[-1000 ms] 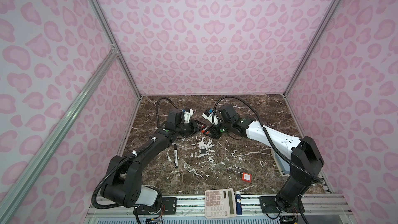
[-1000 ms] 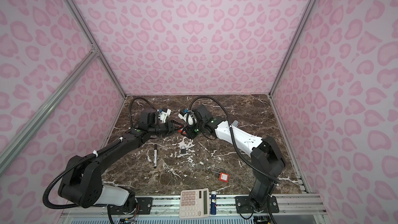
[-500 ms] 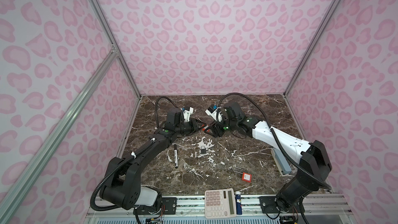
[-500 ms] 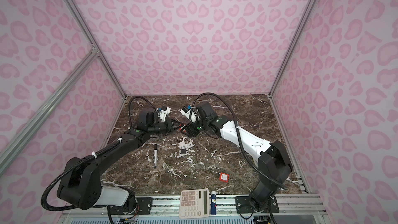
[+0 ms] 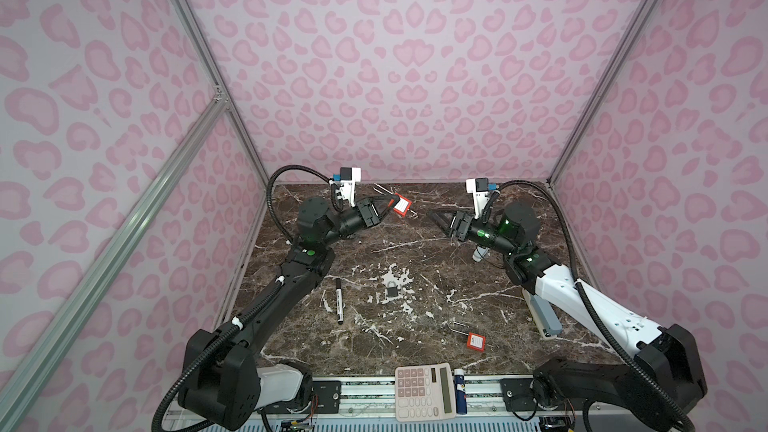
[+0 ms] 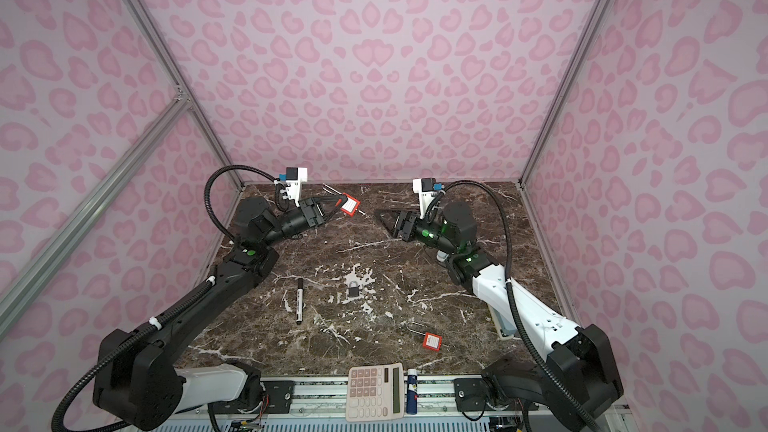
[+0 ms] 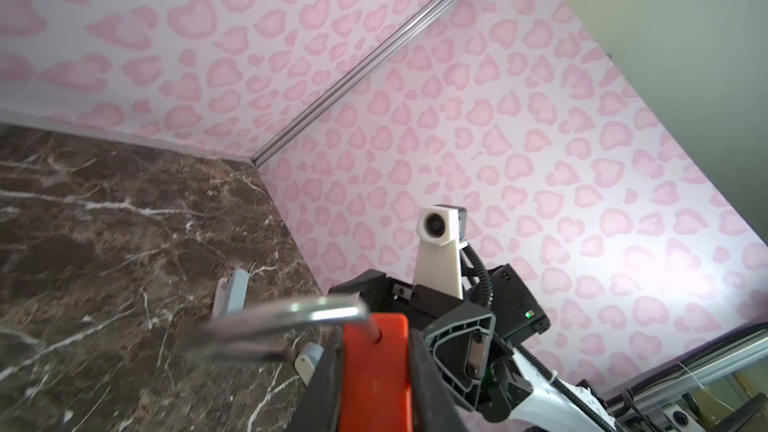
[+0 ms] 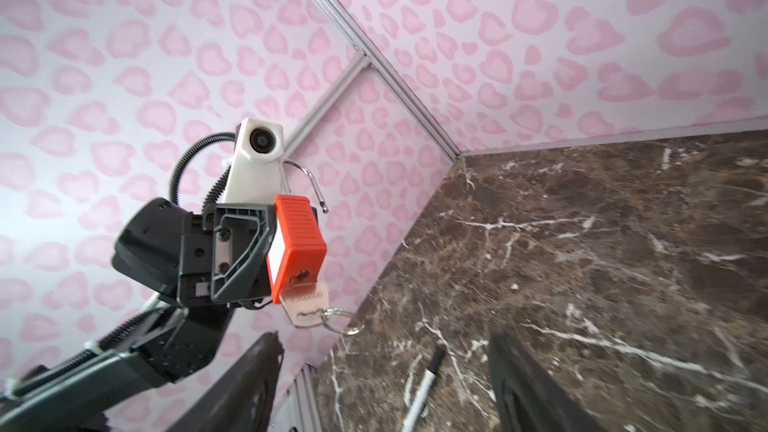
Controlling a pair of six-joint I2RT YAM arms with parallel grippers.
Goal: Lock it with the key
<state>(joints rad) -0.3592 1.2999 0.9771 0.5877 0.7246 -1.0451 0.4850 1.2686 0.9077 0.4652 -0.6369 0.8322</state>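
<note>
Hanging above the far side of the brown marble tabletop [image 5: 415, 243], the red plastic padlock [image 8: 297, 243] is clamped by its body in the left end effector [image 5: 390, 204], with a ringed silver key [image 8: 307, 305] lodged in its underside. Its steel shackle [image 8: 316, 191] seems sprung open, though it shows small. Well apart, the right end effector [image 5: 436, 224] faces it, jaws spread wide, holding nothing.

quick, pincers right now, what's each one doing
left pincer: closed on the red padlock
right pincer: open, empty
</note>
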